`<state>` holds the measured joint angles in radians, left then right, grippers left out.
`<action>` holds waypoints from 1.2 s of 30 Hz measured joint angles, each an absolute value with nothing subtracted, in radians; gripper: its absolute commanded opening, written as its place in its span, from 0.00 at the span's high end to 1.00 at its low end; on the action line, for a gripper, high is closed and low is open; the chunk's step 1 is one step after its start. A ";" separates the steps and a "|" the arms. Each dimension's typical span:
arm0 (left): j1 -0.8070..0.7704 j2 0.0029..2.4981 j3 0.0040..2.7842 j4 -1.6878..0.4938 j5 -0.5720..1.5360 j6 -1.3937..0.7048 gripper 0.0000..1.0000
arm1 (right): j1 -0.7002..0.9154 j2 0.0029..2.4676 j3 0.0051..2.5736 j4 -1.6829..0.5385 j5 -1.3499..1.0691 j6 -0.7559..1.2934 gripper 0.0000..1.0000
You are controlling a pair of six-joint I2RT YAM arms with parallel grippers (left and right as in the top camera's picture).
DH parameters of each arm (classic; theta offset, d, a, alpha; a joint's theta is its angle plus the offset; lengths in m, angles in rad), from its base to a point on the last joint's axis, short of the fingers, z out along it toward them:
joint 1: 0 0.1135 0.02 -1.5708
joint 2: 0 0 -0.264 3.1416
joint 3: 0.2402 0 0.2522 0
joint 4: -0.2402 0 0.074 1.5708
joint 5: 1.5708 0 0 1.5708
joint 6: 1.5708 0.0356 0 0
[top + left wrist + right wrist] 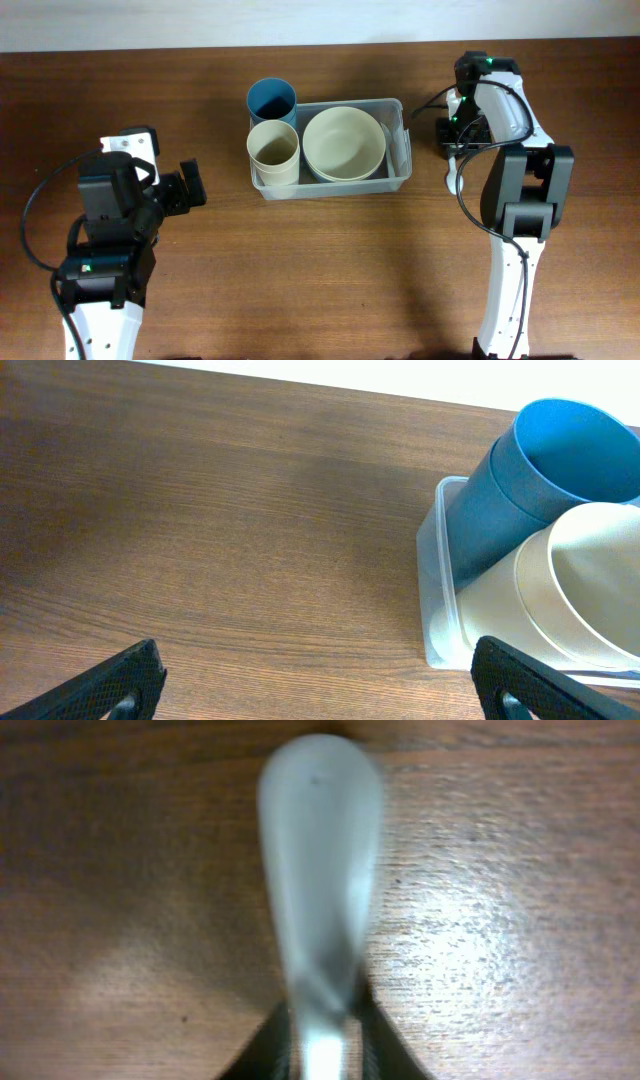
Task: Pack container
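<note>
The container [330,188] held a blue cup [271,100], beige cup [273,148] and bowl [344,143]; left gripper [195,185] jaws spread, right gripper [325,1050] jaws pinched a spoon [320,870].

The table [330,270] is brown wood with visible grain and a soft sheen, the container [330,188] is clear smooth plastic, the blue cup [271,99], cream cup [273,147] and bowl [344,143] look matt and smooth, and the pale spoon [320,860] looks like frosted plastic.
</note>
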<state>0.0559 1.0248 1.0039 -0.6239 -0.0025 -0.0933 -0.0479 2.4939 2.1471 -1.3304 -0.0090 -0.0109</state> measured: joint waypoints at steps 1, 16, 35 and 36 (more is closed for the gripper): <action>0.056 1.025 1.004 -0.624 -0.002 -0.093 0.00 | -0.048 2.494 2.147 -1.331 -0.008 -0.010 0.90; 0.056 1.025 1.004 -0.624 -0.002 -0.093 0.00 | -0.048 2.494 2.146 -1.376 -0.009 -0.009 0.96; 0.056 1.025 1.004 -0.624 -0.002 -0.093 0.00 | -0.048 2.459 2.629 -1.663 -0.126 -0.012 0.75; 0.056 1.025 1.004 -0.624 -0.002 -0.093 0.00 | -0.048 2.453 2.635 -1.666 -0.125 -0.020 0.73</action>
<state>0.0559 1.0248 1.0039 -0.6243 -0.0025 -0.0933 -0.0479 2.4531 2.6350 -1.6657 -0.1246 -0.0200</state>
